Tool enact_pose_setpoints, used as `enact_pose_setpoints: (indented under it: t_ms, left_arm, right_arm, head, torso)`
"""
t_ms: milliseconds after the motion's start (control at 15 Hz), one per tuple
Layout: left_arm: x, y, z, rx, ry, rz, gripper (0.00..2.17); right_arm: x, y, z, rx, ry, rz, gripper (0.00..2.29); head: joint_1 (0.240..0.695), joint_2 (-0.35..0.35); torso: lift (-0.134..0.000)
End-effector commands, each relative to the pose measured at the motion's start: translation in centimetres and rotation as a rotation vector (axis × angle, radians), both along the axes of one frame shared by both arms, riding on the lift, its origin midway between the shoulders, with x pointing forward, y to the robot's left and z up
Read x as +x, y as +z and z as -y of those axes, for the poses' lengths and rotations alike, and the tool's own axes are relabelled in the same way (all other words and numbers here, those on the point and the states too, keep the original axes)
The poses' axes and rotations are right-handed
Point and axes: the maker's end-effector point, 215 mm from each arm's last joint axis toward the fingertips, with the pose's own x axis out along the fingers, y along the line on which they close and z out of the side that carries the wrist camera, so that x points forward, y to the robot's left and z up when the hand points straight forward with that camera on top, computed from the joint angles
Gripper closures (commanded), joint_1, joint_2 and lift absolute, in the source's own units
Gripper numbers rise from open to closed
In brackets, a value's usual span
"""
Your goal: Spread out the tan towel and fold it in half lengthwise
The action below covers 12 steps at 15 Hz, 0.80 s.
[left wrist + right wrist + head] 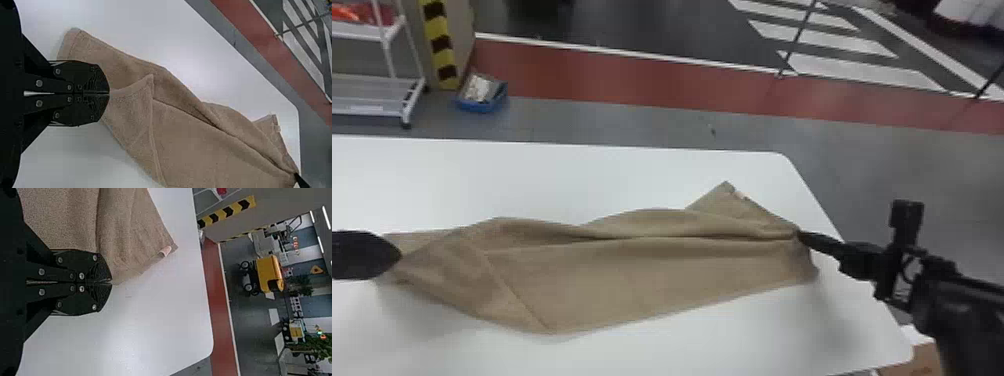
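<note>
Though apart, left claw [398, 256] and right claw [800, 234] closed on towel [642, 270], whitish contents [478, 88] in blue bin [480, 107].

A white table [557, 180] with rounded corners carries the tan towel [642, 275], which lies creased and partly overlapped from left to right, its right end near the table's right edge.

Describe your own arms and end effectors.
The left end effector and right end effector are black, each with two flat, mirrored fingers studded with silvery round screw heads. The right arm is black too, with a squarish block and a thin curved loop near its wrist.
</note>
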Motion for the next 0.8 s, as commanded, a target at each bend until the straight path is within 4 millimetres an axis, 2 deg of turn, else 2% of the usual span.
enact_pose_setpoints:
  t_ms: [0, 67, 267, 400, 467, 533, 600, 733]
  left_arm:
    - [-0.5, -1.3, -0.2, -0.006, 0.039, -0.025, 0.21]
    - [-0.2, -1.5, -0.8, 0.002, 0.072, -0.02, 0.0]
    - [0.5, -0.7, -1.7, 0.017, 0.11, 0.03, 0.02]
    - [0.7, -0.3, -2.0, 0.019, 0.118, 0.047, 0.02]
    - [0.8, -0.1, -2.1, 0.02, 0.121, 0.056, 0.03]
    - [0.9, 0.3, -2.0, 0.018, 0.115, 0.07, 0.05]
    - [0.7, 0.5, -1.9, 0.021, 0.11, 0.077, 0.09]
    - [0.2, 0.6, -0.2, 0.043, 0.026, 0.111, 0.15]
  right_arm:
    - [0.0, 0.0, -0.6, -0.005, 0.015, -0.001, 2.12]
    - [0.0, -0.1, -0.7, -0.007, 0.018, -0.001, 2.12]
    - [0.0, -0.1, -0.9, -0.008, 0.021, 0.001, 2.1]
    - [-0.2, -0.1, -1.0, -0.01, 0.021, 0.003, 1.87]
    - [-0.3, 0.1, -1.0, -0.011, 0.019, 0.006, 1.5]
    - [-0.7, 0.0, -0.9, -0.015, 0.018, 0.004, 0.66]
    - [-1.0, 0.3, -0.9, -0.022, 0.018, 0.008, 0.0]
    - [-1.4, 0.8, 0.5, -0.026, -0.011, 0.015, 0.0]
  head:
    - [0.695, -0.292]
    - [0.695, -0.292]
    - [0.695, -0.274]
    - [0.695, -0.266]
    - [0.695, -0.261]
    - [0.695, -0.259]
    - [0.695, -0.258]
    - [0.695, -0.261]
  torso:
    - [-0.12]
    - [-0.12]
    - [-0.12]
    - [-0.12]
    - [-0.12]
    - [-0.12]
    - [-0.12]
    - [-0.12]
